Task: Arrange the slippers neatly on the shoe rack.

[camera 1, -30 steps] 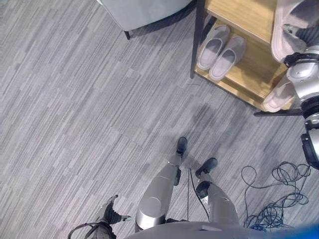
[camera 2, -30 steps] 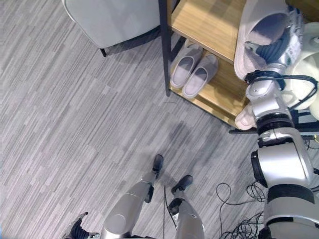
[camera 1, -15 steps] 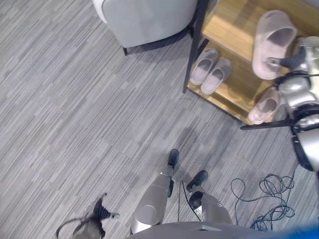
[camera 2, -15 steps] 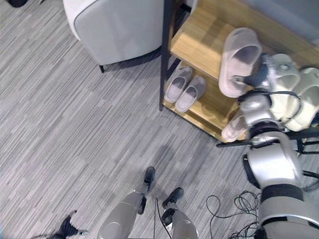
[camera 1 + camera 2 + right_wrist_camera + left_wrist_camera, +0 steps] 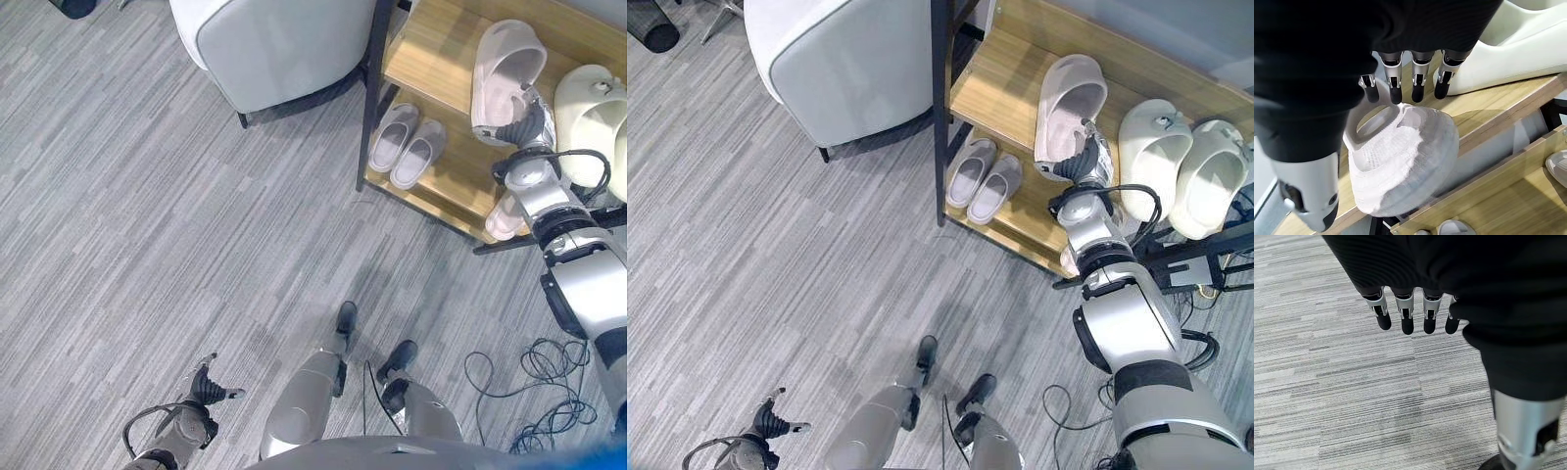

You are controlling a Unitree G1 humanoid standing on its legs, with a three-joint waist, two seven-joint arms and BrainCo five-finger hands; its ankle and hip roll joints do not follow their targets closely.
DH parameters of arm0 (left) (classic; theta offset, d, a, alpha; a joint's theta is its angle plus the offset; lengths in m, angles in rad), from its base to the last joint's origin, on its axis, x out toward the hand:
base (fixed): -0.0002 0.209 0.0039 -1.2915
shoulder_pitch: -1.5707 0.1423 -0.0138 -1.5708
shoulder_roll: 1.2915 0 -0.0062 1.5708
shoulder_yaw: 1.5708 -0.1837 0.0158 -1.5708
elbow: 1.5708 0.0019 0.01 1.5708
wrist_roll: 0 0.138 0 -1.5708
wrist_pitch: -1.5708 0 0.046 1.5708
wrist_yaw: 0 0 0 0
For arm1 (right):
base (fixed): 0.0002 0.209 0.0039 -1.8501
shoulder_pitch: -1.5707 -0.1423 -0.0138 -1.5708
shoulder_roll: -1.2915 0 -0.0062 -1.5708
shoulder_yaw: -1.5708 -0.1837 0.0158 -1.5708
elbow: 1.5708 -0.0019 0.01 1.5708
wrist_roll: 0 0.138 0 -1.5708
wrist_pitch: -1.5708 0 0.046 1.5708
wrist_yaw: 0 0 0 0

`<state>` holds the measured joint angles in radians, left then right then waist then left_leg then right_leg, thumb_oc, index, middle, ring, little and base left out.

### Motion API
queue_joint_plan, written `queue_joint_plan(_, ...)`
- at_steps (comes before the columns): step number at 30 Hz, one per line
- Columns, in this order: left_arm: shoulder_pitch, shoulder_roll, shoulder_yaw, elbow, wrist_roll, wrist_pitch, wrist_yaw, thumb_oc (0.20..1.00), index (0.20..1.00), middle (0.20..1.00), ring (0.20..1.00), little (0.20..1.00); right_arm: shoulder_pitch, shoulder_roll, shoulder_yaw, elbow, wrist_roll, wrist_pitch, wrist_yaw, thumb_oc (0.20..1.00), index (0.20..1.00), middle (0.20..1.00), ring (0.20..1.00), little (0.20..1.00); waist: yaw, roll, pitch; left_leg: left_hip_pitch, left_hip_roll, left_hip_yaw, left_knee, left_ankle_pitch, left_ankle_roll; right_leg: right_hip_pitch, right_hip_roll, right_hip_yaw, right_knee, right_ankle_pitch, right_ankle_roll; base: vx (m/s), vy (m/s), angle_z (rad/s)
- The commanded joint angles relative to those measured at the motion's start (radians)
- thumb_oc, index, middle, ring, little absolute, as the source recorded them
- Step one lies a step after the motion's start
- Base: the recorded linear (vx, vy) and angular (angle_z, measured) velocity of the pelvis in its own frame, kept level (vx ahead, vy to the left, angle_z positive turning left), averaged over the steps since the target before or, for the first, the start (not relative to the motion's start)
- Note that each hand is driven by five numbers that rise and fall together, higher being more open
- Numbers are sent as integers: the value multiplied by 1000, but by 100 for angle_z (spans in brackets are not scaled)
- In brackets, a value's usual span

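Slippers sat on the wooden shoe rack (image 5: 1009, 78): a pinkish slipper (image 5: 1066, 103) lay on its upper shelf, with the right hand (image 5: 1087, 157) at the slipper's near end. In the right wrist view that hand's fingers (image 5: 1396, 90) hung fairly straight just above the slipper (image 5: 1405, 161), and contact could not be made out, so the hand looked relaxed rather than gripping. Two cream slippers (image 5: 1176, 166) lay side by side on the same shelf, just beyond the pinkish one from the rack's black post (image 5: 939, 108). A grey pair (image 5: 984, 180) rested on the rack's lower shelf near that post. The left hand (image 5: 206, 392) hung well away from the rack above the grey floor (image 5: 147, 225), fingers (image 5: 1407, 313) straight and holding nothing.
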<state>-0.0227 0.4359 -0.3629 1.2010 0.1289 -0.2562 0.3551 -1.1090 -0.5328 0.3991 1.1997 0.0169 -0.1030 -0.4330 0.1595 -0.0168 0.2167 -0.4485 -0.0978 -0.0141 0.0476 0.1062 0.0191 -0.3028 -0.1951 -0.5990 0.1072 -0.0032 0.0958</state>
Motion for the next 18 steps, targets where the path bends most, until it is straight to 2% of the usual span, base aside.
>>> queue_joint_plan(1, 9, 30, 85, 55, -12, 24, 2, 1000, 1000, 1000, 1000, 1000, 35, -1, -19, -166, -27, -65, -75, 1000, 1000, 1000, 1000, 1000, -11, -66, 75, 85, 40, 92, 101, -203, -20, 44, -115, 57, 95, 85, 107, 65, 162, -19)
queue_joint_plan(2, 22, 39, 112, 52, -20, 32, 3, 1000, 1000, 1000, 1000, 1000, 56, -16, -22, -240, -50, -65, -76, 1000, 1000, 1000, 1000, 1000, -39, -55, 100, 104, 61, 130, 156, -235, -5, -10, -141, 102, 180, 122, 114, 21, 190, -33)
queue_joint_plan(3, 22, 40, 120, 51, -24, 34, 4, 1000, 1000, 1000, 1000, 1000, 55, -23, -24, -267, -63, -61, -79, 1000, 1000, 1000, 1000, 1000, -44, -48, 118, 103, 66, 146, 189, -254, 1, -47, -142, 123, 208, 124, 111, -18, 168, -71)
queue_joint_plan(6, 5, 38, 128, 52, -32, 34, 7, 1000, 1000, 1000, 1000, 1000, 46, -43, -15, -355, -83, -55, -81, 1000, 1000, 1000, 1000, 1000, -71, -57, 139, 134, 52, 159, 194, -277, 6, -112, -123, 125, 136, 164, 104, 75, -15, -82)
queue_joint_plan(7, 4, 35, 128, 51, -31, 33, 11, 1000, 1000, 1000, 1000, 1000, 55, -42, -19, -379, -87, -53, -87, 1000, 1000, 1000, 1000, 1000, -77, -62, 142, 164, 46, 159, 187, -289, 8, -125, -110, 115, 79, 190, 106, 241, -150, -28)
queue_joint_plan(8, -6, 35, 132, 53, -39, 36, 8, 1000, 1000, 1000, 1000, 1000, 57, -49, -10, -392, -93, -51, -87, 1000, 1000, 1000, 1000, 1000, -74, -77, 147, 190, 24, 141, 207, -317, 9, -106, -71, 122, -36, 190, 107, 274, -129, -5)
queue_joint_plan(9, -14, 31, 120, 50, -27, 34, 4, 1000, 1000, 1000, 1000, 1000, 87, -51, -18, -396, -93, -58, -86, 1000, 1000, 1000, 1000, 1000, -90, -81, 139, 214, 21, 140, 219, -351, 10, -86, -54, 137, -58, 186, 104, 285, -89, -2)
queue_joint_plan(11, 3, 25, 126, 43, -42, 31, 2, 1000, 1000, 1000, 1000, 1000, 96, -58, -14, -391, -98, -61, -82, 1000, 1000, 1000, 1000, 1000, -95, -66, 108, 250, 19, 130, 240, -396, 7, -69, -22, 142, -67, 188, 96, 348, -97, 29)
queue_joint_plan(12, 34, 15, 129, 28, -43, 18, -6, 1000, 1000, 1000, 1000, 1000, 148, -93, -32, -400, -95, -67, -80, 1000, 1000, 1000, 1000, 1000, -131, -68, 86, 241, 56, 146, 398, -457, -26, -12, -1, 112, -95, 199, 93, 359, -264, 56)
queue_joint_plan(14, 36, 9, 123, 15, -53, 6, -8, 1000, 1000, 1000, 1000, 1000, 173, -117, -40, -436, -83, -85, -92, 1000, 1000, 1000, 1000, 1000, -160, -79, 103, 146, 133, 183, 513, -437, -47, 17, 18, 109, -138, 195, 82, 77, -228, 62)
queue_joint_plan(15, 31, 8, 129, 15, -61, 8, -8, 1000, 1000, 1000, 1000, 1000, 165, -126, -44, -446, -77, -90, -96, 1000, 1000, 1000, 1000, 1000, -166, -81, 105, 101, 160, 198, 493, -415, -48, 14, 23, 106, -153, 198, 76, -102, -89, 67)
queue_joint_plan(16, 28, 6, 142, 21, -64, 13, -1, 1000, 1000, 1000, 1000, 1000, 153, -131, -46, -449, -72, -95, -103, 1000, 1000, 1000, 1000, 1000, -160, -89, 104, 44, 177, 196, 445, -369, -55, 9, 33, 111, -169, 196, 70, -3, -94, 37)
queue_joint_plan(17, 19, 8, 144, 41, -74, 24, 1, 1000, 1000, 1000, 1000, 1000, 139, -103, -30, -486, -76, -119, -116, 1000, 1000, 1000, 1000, 1000, -105, -139, 102, -34, 223, 128, 207, -229, -84, 32, 81, 124, -191, 149, 57, 85, -61, 11)
queue_joint_plan(18, 25, 1, 134, 49, -72, 24, -4, 1000, 1000, 1000, 1000, 1000, 145, -88, -39, -497, -75, -125, -127, 1000, 1000, 1000, 1000, 1000, -99, -133, 89, 15, 237, 105, 96, -195, -90, 51, 107, 126, -192, 135, 56, 177, -45, -58)
